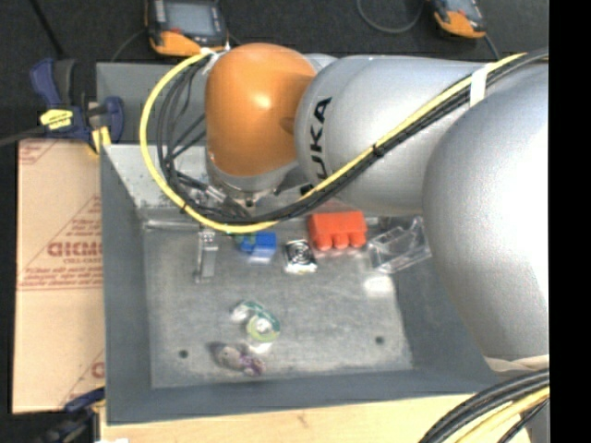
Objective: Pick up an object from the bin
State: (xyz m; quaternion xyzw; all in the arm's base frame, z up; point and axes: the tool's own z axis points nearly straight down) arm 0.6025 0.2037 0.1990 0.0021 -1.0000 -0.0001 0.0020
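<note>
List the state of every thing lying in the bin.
Blue block: lying flat, loose.
Orange-red block: lying flat, top edge under the arm.
Small silvery thing: loose between those blocks.
Clear plastic piece: lying loose, far right.
Round whitish-green thing: lying loose, middle.
Purple-grey thing: lying loose, near front.

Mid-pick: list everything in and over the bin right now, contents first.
bin: one, grey metal, centre
blue block: one, blue, bin's back, below the wrist
red block: one, red-orange, right of blue block
shiny piece: one, silver-black, between the blocks
clear plastic piece: one, transparent, back right
metal strip: one, grey, left of blue block; loose or robot's, unclear
round piece: one, green-white, front centre
purplish piece: one, mauve, nearest the front wall
arm: one, silver, from the right
orange cover: one, on the wrist
cables: several, yellow and black, round the wrist
</note>
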